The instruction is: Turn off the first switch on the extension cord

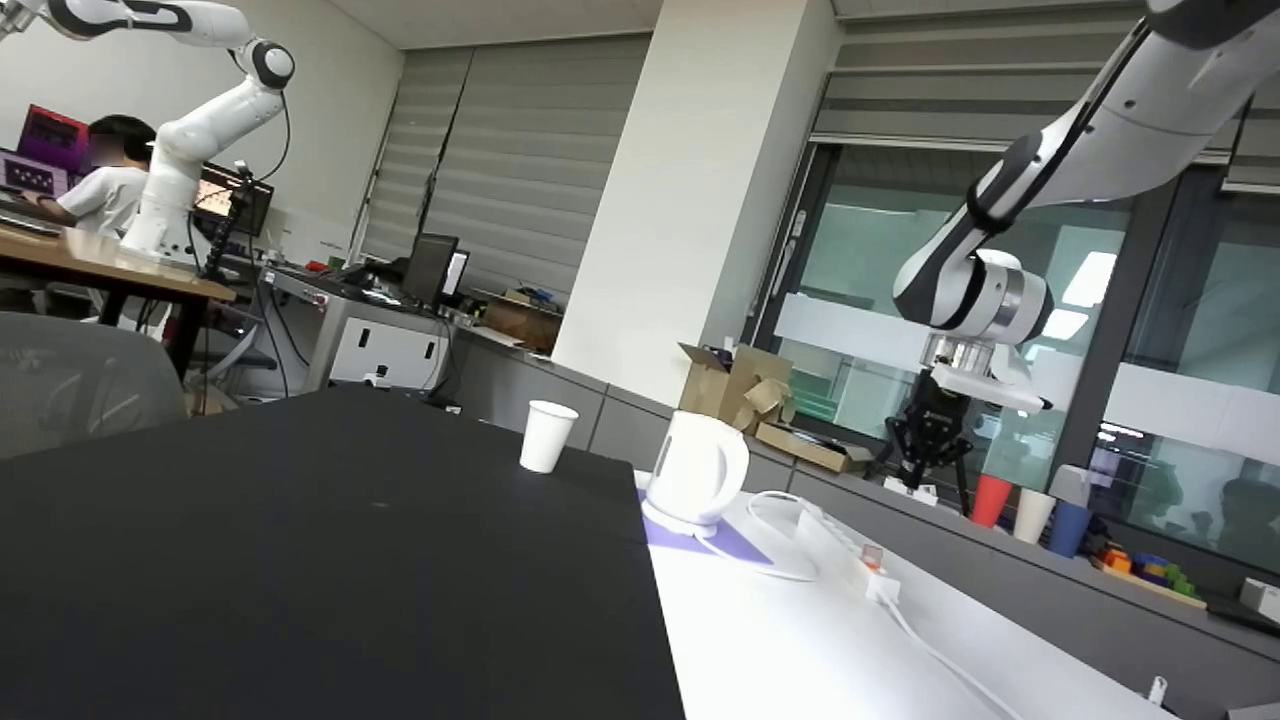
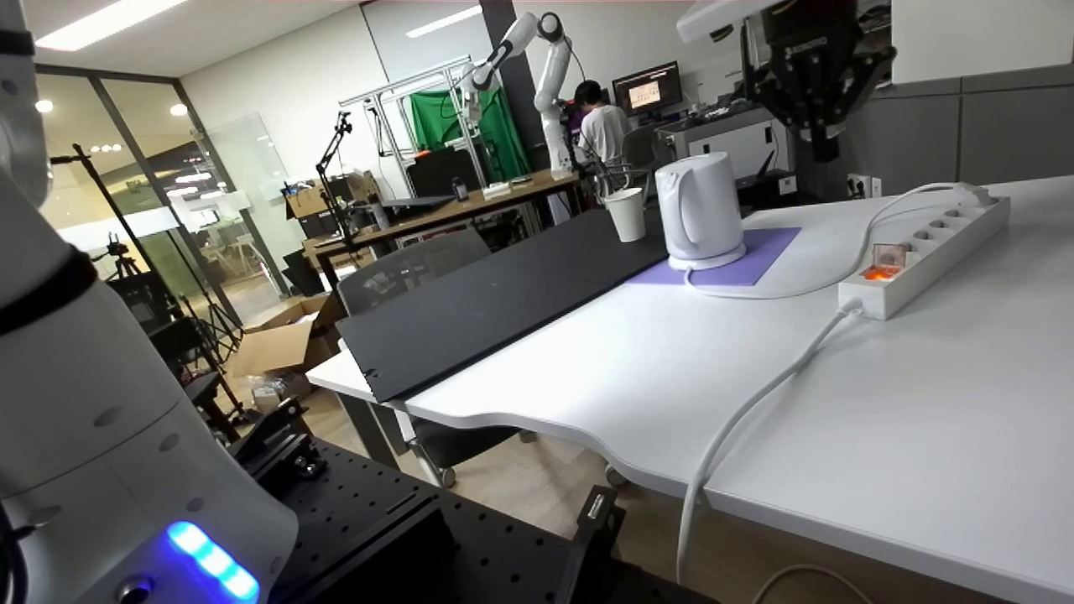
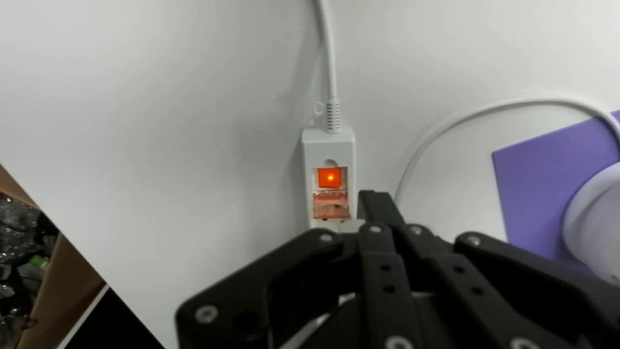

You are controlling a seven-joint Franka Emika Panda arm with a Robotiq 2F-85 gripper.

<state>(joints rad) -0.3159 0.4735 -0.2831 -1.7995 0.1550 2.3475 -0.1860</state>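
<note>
Currently the extension cord [image 2: 948,257] lies on the white table [image 2: 587,377], its cable [image 3: 330,58] entering at the end that carries the switch [image 3: 329,178]. The switch glows orange. Next to it a clear hinged cover [image 3: 331,206] stands open, upright in both exterior views. Round sockets [image 2: 937,224] follow in a row along the strip, and a white plug [image 2: 973,195] sits at the far end. The gripper [image 2: 825,149] hangs over the table, pointing down and apart from the strip; its fingers [image 3: 380,208] are together, side by side. In the wrist view their tips appear just beside the cover, across the strip's edge; height over the strip cannot be read from that view alone. A white kettle [image 2: 701,210] stands upright on a purple mat [image 2: 776,247], its lead [image 3: 533,101] looping over the table to the plug. Near the kettle a paper cup [image 2: 625,216] stands upright on a black sheet [image 2: 495,310]. Background: a seated person [image 2: 604,130] beside another white arm [image 2: 551,138]; by the window in an exterior view, a red cup [image 1: 990,498] and a cream cup [image 1: 1033,515] stand side by side.
</note>
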